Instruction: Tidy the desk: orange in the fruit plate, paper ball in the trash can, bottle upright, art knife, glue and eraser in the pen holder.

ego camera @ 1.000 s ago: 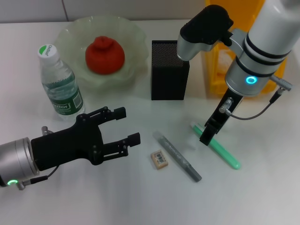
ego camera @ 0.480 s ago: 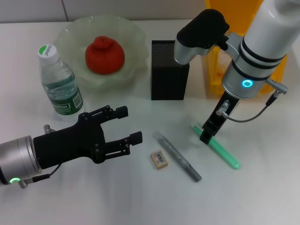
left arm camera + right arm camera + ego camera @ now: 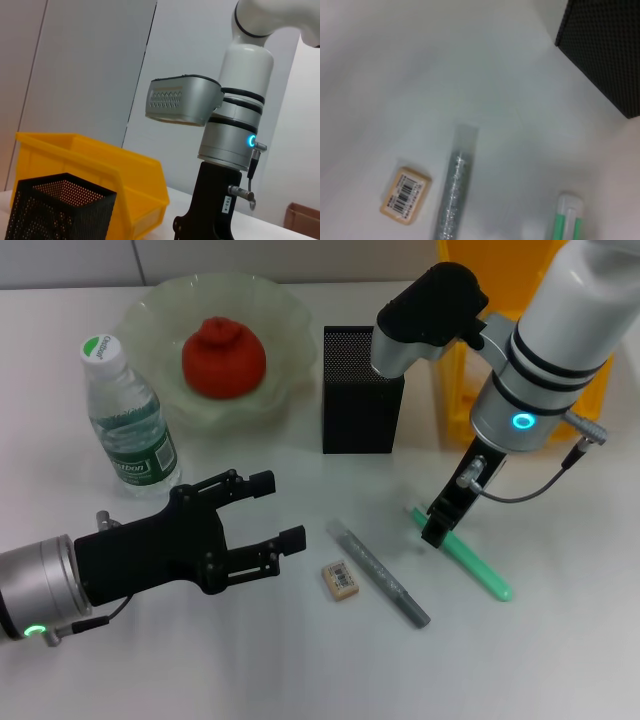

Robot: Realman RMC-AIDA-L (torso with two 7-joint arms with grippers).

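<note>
- Already tidy, by the look of it: the red-orange puckered orange (image 3: 223,358) sits in the pale-green scalloped fruit plate (image 3: 155,315), and the clear plastic bottle (image 3: 128,424) with green label stands upright, beyond the left tool.
- No paper ball shows on the counter (image 3: 560,660); whether it lies in the bright yellow trash can (image 3: 462,400) I cannot tell.
- The step in hand looks like the stick pickup: the right tool (image 3: 438,528) is down on the far end of the green-and-white stick (image 3: 475,565); whether it is clenched I cannot tell.
- Next it likely needs a firm pinch, a lift, then a carry to the tall black mesh pen holder (image 3: 360,390) just behind it.
- The left tool (image 3: 270,512) hovers released, jaws spread, the small tan eraser (image 3: 341,579) and grey glittery stick (image 3: 380,574) just beside it.
- Writing: the eraser carries a barcode label, digits unreadable; the bottle cap's lettering is too small to read.
</note>
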